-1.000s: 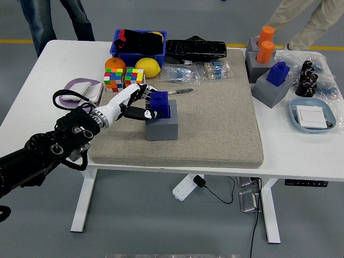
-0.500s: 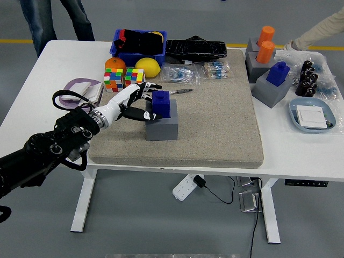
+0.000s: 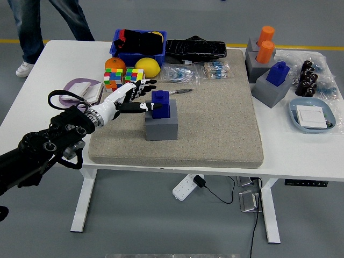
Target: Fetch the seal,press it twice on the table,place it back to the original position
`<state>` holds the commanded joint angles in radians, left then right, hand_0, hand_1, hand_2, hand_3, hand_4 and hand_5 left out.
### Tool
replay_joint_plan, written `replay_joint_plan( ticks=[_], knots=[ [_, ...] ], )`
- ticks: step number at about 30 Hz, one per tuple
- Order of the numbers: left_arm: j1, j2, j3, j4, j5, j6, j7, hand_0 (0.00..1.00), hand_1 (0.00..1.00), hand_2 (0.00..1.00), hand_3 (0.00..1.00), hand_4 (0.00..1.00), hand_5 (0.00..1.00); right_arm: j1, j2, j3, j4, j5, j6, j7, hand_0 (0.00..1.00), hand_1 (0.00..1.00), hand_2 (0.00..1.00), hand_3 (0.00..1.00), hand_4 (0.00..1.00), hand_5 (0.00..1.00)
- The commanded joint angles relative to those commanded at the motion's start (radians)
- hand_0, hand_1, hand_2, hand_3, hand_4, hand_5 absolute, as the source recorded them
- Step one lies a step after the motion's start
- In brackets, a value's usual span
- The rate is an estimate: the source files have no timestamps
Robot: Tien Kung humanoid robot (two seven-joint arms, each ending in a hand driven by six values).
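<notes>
A blue seal [image 3: 160, 104] stands upright on a grey block [image 3: 162, 127] on the beige mat [image 3: 215, 123]. My left hand [image 3: 134, 97], white with black fingertips, is just left of the seal with its fingers spread and holding nothing; the thumb tip reaches toward the seal's left side, and contact is unclear. The black left arm [image 3: 48, 148] comes in from the lower left. A second blue seal [image 3: 277, 72] sits on another grey block [image 3: 274, 88] at the right. My right arm is out of view.
Two colour cubes [image 3: 123, 78], an orange [image 3: 114, 64] and a lemon [image 3: 147, 65] lie behind the hand. A blue bin [image 3: 138, 45], bagged parts [image 3: 196, 72], orange cylinders [image 3: 264, 45] and a tray [image 3: 314, 115] fill the back and right. A person's legs [image 3: 32, 21] stand beyond the table's far left.
My left hand has let go of the blue seal, opened its fingers and drawn back to the left and slightly up. The seal stays on its block. The person at top left stepped leftward.
</notes>
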<state>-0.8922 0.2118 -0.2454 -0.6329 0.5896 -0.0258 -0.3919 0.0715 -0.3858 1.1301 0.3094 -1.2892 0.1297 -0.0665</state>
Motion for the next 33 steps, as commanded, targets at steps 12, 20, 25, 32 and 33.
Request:
replay_joint_plan(
  ticks=[12,20,25,32,33],
  knots=[
    [0.019,0.046,-0.067,0.012,-0.047,0.018,-0.031,0.998,0.998,0.998,0.998,0.998,0.587,-0.002,0.000,0.008,0.000,-0.004,0.000,0.001,0.779,0.677,0.677,0.692,0.839,0.566],
    [0.049,0.107,-0.165,0.047,-0.068,0.040,-0.041,0.998,0.998,0.998,0.991,0.998,0.592,-0.003,0.002,0.018,-0.001,-0.009,-0.001,0.000,0.779,0.676,0.677,0.692,0.839,0.566],
    [0.068,0.140,-0.224,0.061,-0.055,0.044,-0.041,0.998,0.993,0.987,0.980,0.998,0.599,-0.004,0.002,0.024,-0.003,-0.012,-0.002,-0.001,0.779,0.676,0.677,0.692,0.839,0.567],
    [0.084,0.177,-0.271,0.082,-0.044,0.044,-0.037,0.998,0.982,0.977,0.975,0.998,0.604,-0.002,0.002,0.031,-0.002,-0.015,-0.003,-0.002,0.779,0.676,0.678,0.691,0.839,0.567],
    [0.086,0.180,-0.277,0.084,-0.044,0.044,-0.036,0.998,0.982,0.977,0.975,0.998,0.604,-0.002,0.002,0.032,-0.002,-0.015,-0.003,-0.002,0.779,0.676,0.678,0.691,0.839,0.567]
  ],
)
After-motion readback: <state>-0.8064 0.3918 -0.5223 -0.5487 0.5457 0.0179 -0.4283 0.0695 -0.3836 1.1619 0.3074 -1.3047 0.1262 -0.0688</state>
